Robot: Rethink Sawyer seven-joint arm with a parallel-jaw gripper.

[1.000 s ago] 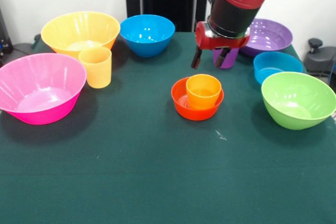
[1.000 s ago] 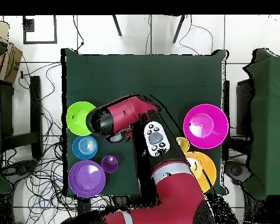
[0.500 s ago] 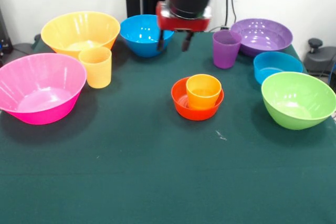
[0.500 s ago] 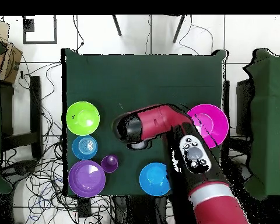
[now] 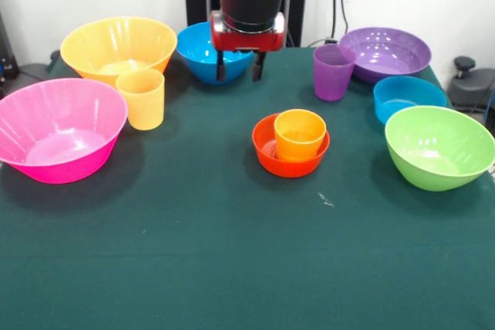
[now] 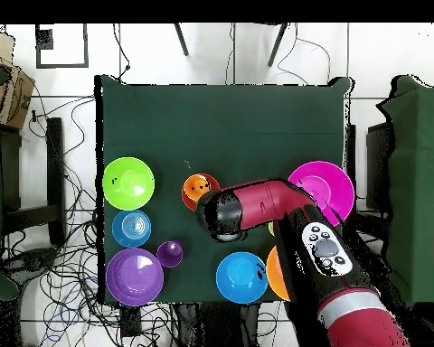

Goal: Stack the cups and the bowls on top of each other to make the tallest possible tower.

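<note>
The tower is the orange cup standing in the small red-orange bowl at mid-table; it also shows in the overhead view. My gripper is open and empty, hanging above the table just in front of the medium blue bowl, behind and left of the tower. The purple cup stands to its right and the yellow-orange cup to its left. In the overhead view my arm covers the gripper and the yellow-orange cup.
The big yellow bowl and big pink bowl stand at the left. The wide purple bowl, small blue bowl and lime green bowl stand at the right. Open cloth lies along the near edge.
My gripper has swung from beside the purple cup leftward in the front view to the medium blue bowl, still open and empty. No cup or bowl has moved.
</note>
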